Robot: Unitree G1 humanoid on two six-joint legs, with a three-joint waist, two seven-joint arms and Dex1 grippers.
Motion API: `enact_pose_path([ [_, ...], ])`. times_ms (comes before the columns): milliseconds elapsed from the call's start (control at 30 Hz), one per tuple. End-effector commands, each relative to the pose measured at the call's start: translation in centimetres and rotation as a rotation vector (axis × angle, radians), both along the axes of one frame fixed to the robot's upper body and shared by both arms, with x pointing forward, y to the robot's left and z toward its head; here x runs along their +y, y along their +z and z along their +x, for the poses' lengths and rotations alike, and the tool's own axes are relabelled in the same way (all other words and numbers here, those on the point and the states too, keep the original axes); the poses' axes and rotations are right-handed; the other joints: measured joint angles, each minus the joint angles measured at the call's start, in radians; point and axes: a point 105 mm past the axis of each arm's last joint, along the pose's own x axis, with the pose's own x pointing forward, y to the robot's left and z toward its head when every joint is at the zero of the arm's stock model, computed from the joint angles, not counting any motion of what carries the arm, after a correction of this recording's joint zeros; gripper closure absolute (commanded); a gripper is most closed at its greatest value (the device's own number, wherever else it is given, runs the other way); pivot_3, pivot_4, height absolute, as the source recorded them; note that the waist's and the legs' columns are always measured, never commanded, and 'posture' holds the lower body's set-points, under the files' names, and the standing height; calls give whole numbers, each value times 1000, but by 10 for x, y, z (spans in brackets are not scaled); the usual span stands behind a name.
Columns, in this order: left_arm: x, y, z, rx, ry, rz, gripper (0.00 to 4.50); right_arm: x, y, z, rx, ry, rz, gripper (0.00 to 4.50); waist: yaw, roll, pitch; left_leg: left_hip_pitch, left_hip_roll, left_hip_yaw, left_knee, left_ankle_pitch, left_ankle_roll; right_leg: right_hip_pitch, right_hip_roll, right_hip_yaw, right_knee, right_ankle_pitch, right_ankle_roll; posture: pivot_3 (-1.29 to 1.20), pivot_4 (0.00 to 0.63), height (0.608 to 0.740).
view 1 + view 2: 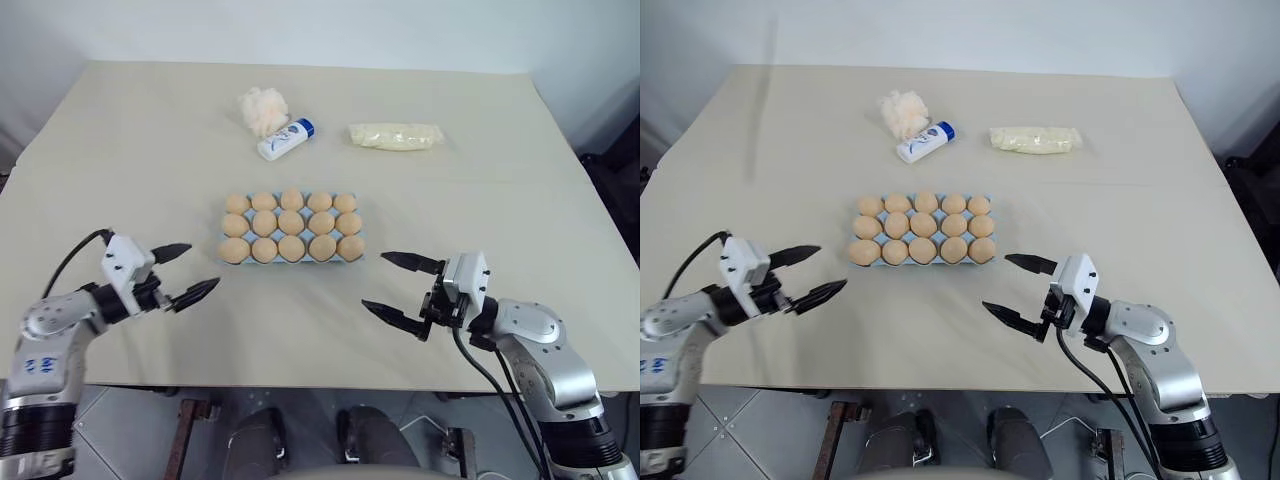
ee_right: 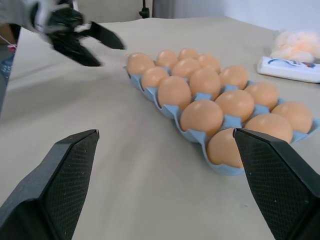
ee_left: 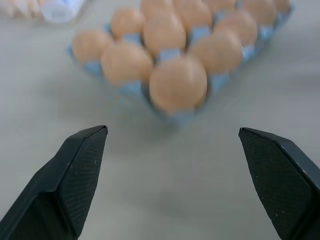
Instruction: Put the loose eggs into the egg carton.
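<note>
Both grippers, left gripper [image 1: 187, 273] and right gripper [image 1: 397, 287], hung spread and empty flanking the egg carton [image 1: 356, 256], every cup filled with eggs [image 1: 291, 222]; fragile, smooth shells probably needed gentle mid-body pinches.

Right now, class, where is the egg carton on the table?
The egg carton sits mid-table in the head views, full of eggs, between the two grippers and nearer than the white tube.

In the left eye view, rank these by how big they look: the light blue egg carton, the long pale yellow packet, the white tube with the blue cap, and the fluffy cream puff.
1. Light blue egg carton, full of eggs
2. Long pale yellow packet
3. White tube with blue cap and fluffy cream puff: they look alike in size, so I won't rank them.
</note>
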Motion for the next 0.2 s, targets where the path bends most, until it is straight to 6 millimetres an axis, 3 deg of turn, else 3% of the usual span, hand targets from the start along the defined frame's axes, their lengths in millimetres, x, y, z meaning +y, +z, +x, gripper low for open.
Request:
enact_pose_path([
  [33,9,0,-5,-16,-12,33,12,-15,3,1,-26,-59,-8,0,5,0,0,0,0,0,0,0,0,0,-1,0,0,0,0,0,150,740],
  [200,4,2,4,-72,15,24,12,-28,-4,1,-25,-115,-19,0,5,-1,0,-1,-1,-1,0,-1,1,0,-1,0,-1,0,0,0,150,740],
])
